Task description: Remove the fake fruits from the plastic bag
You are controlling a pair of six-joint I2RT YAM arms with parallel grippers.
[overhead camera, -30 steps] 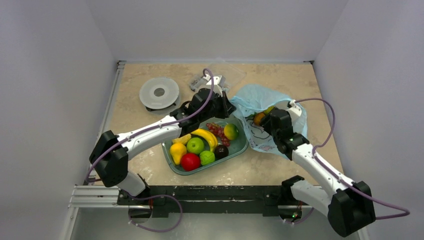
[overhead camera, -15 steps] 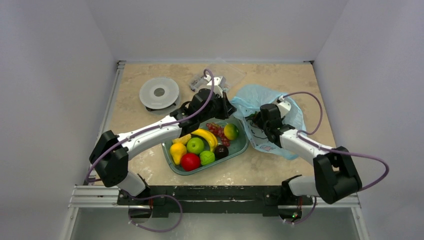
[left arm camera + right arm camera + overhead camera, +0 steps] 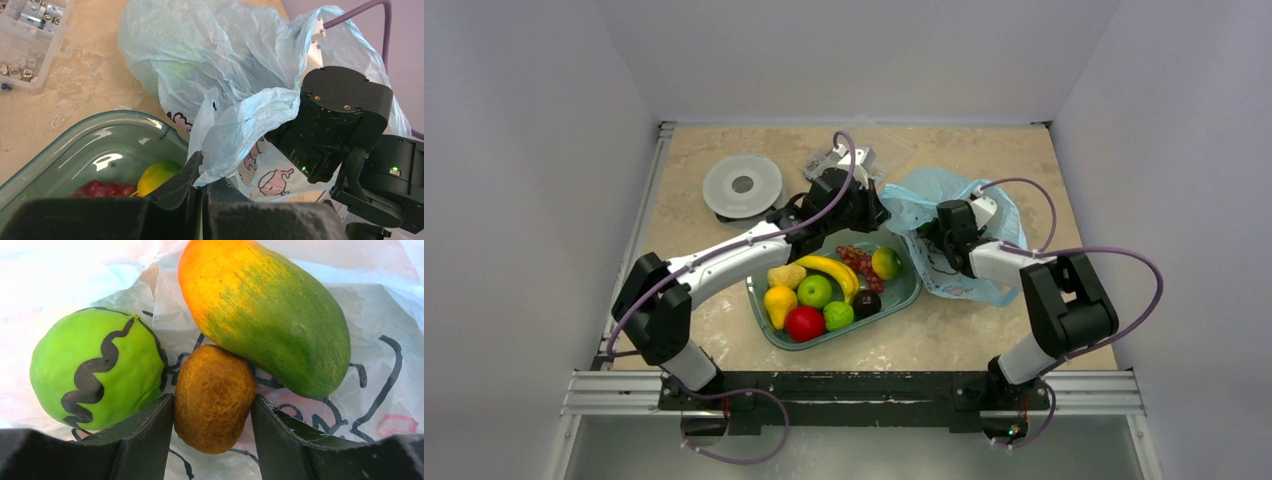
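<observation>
In the view from above, the plastic bag (image 3: pixel 944 190) lay on the table (image 3: pixel 1024 150) a little right of the centre, just beside the teal tray (image 3: pixel 899 285). The left gripper (image 3: pixel 876 212) was at the left edge of the bag, over the far side of the tray. The right gripper (image 3: pixel 927 235) reached into the bag from the right. In this view I could not tell how either pair of jaws stood, and the fruits inside the bag were hidden.

In the left wrist view, the left gripper (image 3: pixel 201 160) at the bottom centre had its jaws together, pinching a fold of the plastic bag (image 3: pixel 225 60). The bag filled the upper and middle part of the frame. The tray (image 3: pixel 100 122) was at the lower left, with grapes (image 3: pixel 100 189) in it. A clear box (image 3: pixel 30 40) stood in the upper left corner.

In the right wrist view, three fruits lay inside on the printed film of the plastic bag (image 3: pixel 380 390). The right gripper (image 3: pixel 212 405) was clamped on the small brown-orange fruit (image 3: pixel 215 397) at the lower centre, one finger touching each side. The round green fruit (image 3: pixel 97 372), with a black wavy line, was at the left, and the mango-like fruit (image 3: pixel 270 315) at the upper right. Only the mango-like fruit touched the small one.
</observation>
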